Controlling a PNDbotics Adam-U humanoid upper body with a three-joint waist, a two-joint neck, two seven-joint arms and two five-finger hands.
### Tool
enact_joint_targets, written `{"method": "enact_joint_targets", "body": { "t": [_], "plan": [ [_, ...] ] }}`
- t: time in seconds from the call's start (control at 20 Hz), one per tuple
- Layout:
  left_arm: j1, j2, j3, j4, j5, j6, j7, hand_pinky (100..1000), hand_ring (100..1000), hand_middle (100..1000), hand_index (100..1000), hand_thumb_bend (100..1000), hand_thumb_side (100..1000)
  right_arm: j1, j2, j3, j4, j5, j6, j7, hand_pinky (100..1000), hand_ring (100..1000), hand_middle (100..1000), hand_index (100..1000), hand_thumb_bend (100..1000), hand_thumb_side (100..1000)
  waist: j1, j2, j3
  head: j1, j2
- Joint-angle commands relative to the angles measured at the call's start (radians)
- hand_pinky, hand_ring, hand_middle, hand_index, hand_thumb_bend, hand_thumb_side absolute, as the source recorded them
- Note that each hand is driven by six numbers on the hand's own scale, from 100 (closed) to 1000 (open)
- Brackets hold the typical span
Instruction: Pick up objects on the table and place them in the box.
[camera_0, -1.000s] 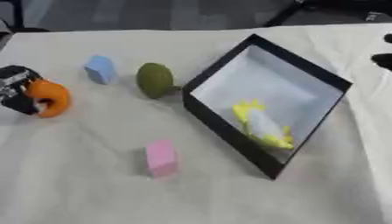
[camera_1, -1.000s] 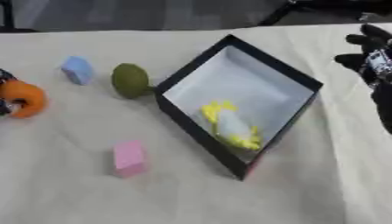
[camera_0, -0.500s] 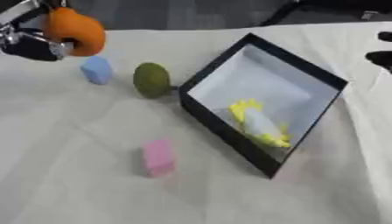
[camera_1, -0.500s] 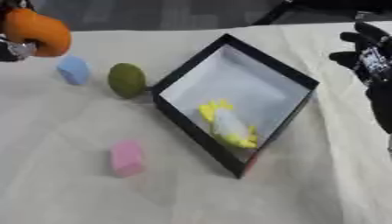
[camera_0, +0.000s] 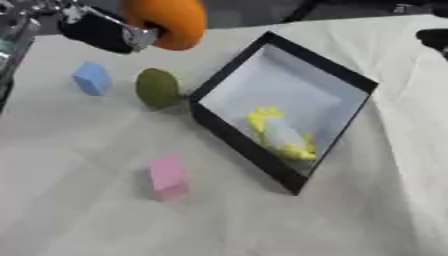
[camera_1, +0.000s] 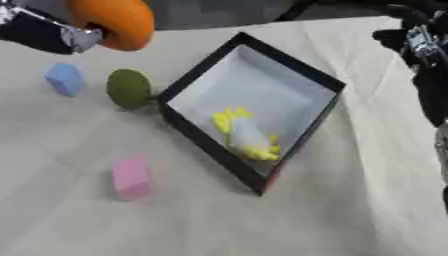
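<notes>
Pale cloth covers the counter (camera_0: 79, 210), wrinkled toward its right edge, with dark floor beyond the far edge. My left hand (camera_0: 101, 30) is up over the far left corner, fingers curled round the orange ring (camera_0: 166, 21), which bulges out on the box side of my grasp with the fingers wrapped behind and beneath it. I judge I hold it high so it clears the black wall of the box (camera_0: 241, 145) on the way across, and the ring's free side faces the opening it must drop into.

That box sits turned cornerwise near the middle of the counter, white inside, with a yellow object (camera_0: 278, 134) already lying toward its near wall. A green ball (camera_0: 157, 87) rests just beside the box's left corner, a blue block (camera_0: 91, 78) a little farther toward the left edge, and a pink block (camera_0: 168, 176) lies apart nearer the front edge; these wait on the cloth.

My right hand (camera_1: 420, 42) shows at the far right edge, idle; whether its fingers are curled or straight I cannot tell.
</notes>
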Motion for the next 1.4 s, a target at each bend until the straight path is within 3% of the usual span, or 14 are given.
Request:
{"method": "enact_joint_targets", "body": {
  "t": [0.05,0.3,0.65,0.85,1.15,1.4],
  "plan": [
    [-0.032,-0.083,-0.007,0.059,-0.067,-0.022,-0.005,695,658,569,568,100,100,-0.022,-0.050,-0.016,-0.022,-0.001,-0.001,-0.008,897,749,835,914,100,526,-0.002,-0.034,-0.010,0.009,0.007],
    [-0.042,-0.168,-0.017,0.157,-0.162,-0.059,0.023,692,655,568,567,100,100,-0.034,-0.053,-0.028,-0.025,0.009,-0.001,-0.019,897,748,833,913,100,526,-0.001,-0.024,-0.034,0.010,0.014],
    [-0.061,-0.235,-0.019,0.271,-0.191,-0.066,0.056,690,648,563,571,100,100,-0.051,-0.044,-0.028,-0.029,0.012,0.004,-0.025,897,747,832,913,100,525,0.001,-0.009,-0.068,0.041,-0.004],
    [-0.078,-0.259,-0.012,0.351,-0.206,-0.059,0.084,688,638,551,566,100,105,-0.066,-0.038,-0.024,-0.032,0.014,0.005,-0.022,897,746,831,913,100,525,0.000,0.000,-0.097,0.068,-0.018],
    [-0.092,-0.280,-0.011,0.448,-0.251,-0.092,0.055,710,660,572,588,100,100,-0.077,-0.031,-0.022,-0.030,0.011,0.010,-0.015,898,746,832,913,100,526,0.006,0.009,-0.124,0.089,-0.029],
    [-0.085,-0.286,-0.014,0.482,-0.270,-0.129,0.008,761,722,643,639,100,100,-0.076,-0.028,-0.024,-0.029,0.010,0.012,-0.016,898,745,832,914,100,527,0.012,0.011,-0.129,0.086,-0.032]
  ]
}}
